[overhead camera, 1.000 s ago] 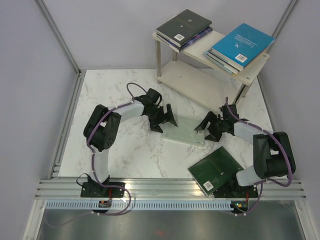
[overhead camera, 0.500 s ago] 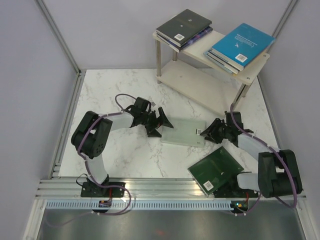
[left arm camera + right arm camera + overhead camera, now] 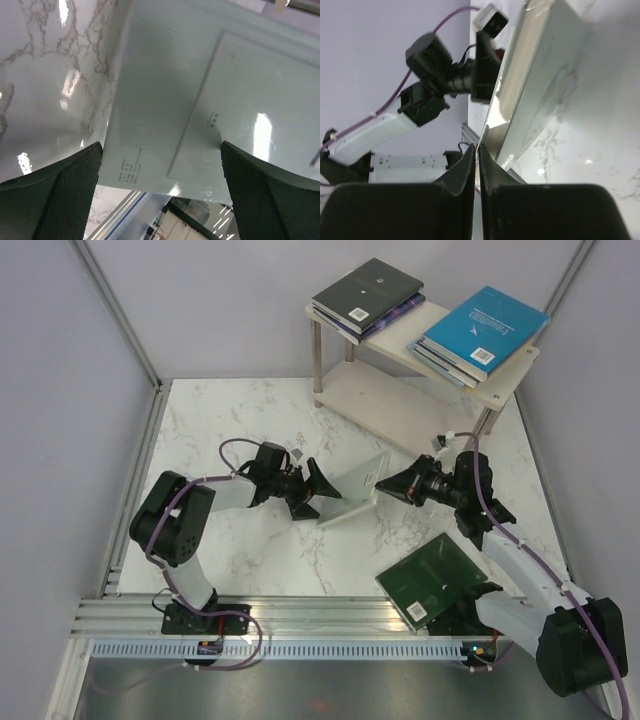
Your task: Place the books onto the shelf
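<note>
The shelf [image 3: 385, 405] stands at the far right of the marble tabletop [image 3: 230, 420]; its upper board carries two stacks, one topped by a black book [image 3: 368, 288] at the left end, the other topped by a cyan book [image 3: 485, 325] at the right end. The pale mint book [image 3: 352, 492] is off the shelf, in the middle of the tabletop, tilted with its left end down and its right end raised. The right fingers [image 3: 395, 483] are pressed together at that raised end, with nothing between them. The left fingers [image 3: 60, 200] are spread wide at the low end, the cover filling the gap between them; whether they touch it I cannot tell. A dark green book [image 3: 432, 585] lies flat on the tabletop, just beside the right arm's base.
</note>
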Controlling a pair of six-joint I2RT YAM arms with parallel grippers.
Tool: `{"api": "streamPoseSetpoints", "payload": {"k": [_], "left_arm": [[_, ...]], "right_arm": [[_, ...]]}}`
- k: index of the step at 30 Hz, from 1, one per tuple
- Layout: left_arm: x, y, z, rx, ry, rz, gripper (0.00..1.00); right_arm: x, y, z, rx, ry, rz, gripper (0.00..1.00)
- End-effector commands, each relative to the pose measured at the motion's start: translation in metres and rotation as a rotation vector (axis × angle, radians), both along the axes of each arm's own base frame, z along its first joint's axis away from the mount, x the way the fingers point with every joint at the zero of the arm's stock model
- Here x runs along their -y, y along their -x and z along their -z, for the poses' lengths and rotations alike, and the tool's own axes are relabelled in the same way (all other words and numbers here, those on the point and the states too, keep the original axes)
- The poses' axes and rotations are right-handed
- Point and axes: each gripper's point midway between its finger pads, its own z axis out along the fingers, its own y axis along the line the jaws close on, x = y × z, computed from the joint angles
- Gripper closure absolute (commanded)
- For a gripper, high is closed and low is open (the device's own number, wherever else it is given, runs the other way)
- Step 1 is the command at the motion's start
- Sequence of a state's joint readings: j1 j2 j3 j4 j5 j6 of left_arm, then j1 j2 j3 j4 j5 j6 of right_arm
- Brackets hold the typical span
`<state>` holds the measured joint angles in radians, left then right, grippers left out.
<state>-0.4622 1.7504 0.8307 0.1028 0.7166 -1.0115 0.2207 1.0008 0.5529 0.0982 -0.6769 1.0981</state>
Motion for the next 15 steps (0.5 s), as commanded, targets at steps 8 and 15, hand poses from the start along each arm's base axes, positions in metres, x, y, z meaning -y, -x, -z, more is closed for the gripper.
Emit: {"api": "streamPoseSetpoints", "payload": {"k": [8,15], "left_arm": [[-0.002,-0.030,-0.042,0.113,0.113,0.046,0.01],[-0.023,-0.056,-0.035,0.126,0.008,0.059,0.02]], "right_arm": [[-0.104,0.131,-0.027,0.020,0.072,-0.575,1.00],[-0.066,0.162,-0.035,0.035,0.301,-0.613,0.95]]}}
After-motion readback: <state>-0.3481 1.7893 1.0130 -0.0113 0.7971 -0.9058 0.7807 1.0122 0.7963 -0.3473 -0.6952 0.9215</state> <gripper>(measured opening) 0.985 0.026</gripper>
